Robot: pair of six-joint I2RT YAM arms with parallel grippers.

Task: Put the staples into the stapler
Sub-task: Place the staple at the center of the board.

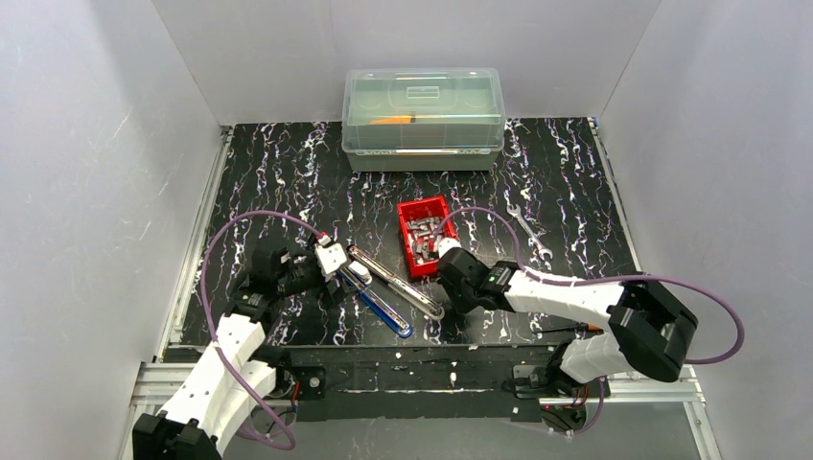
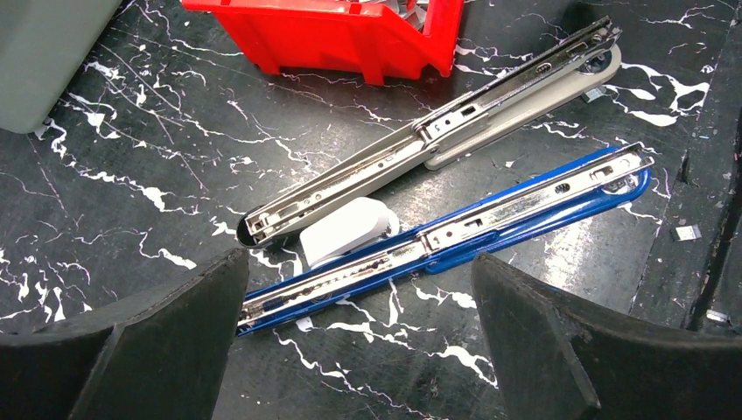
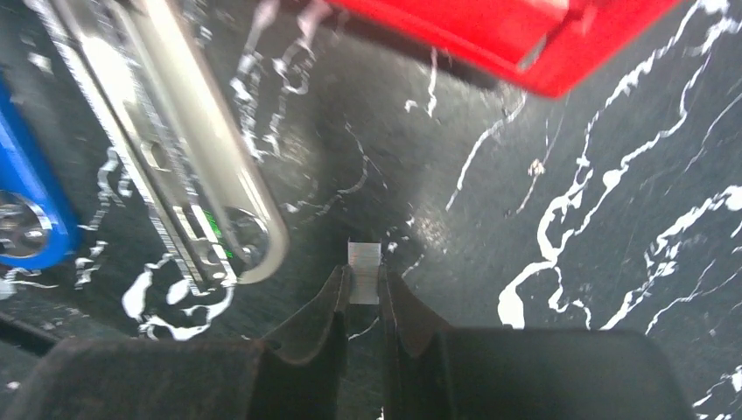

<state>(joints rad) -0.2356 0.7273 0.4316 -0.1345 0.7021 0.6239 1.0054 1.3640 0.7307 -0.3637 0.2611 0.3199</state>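
R tool (image 3: 364, 293) pinches a short, flat, silvery staple strip (image 3: 364, 261); L tool (image 2: 359, 267) spread wide near grey stapler (image 2: 376, 166) & blue stapler (image 2: 525, 206), both opened flat.

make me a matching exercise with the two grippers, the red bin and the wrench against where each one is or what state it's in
Things:
1. left gripper
2. right gripper
3. red bin
4. wrench

Places or states:
a. lies flat, to the right of the bin
b. shut on a staple strip
c. open wide, facing the stapler
d. holds loose staples

Pairs: 1-c, 2-b, 3-d, 4-a
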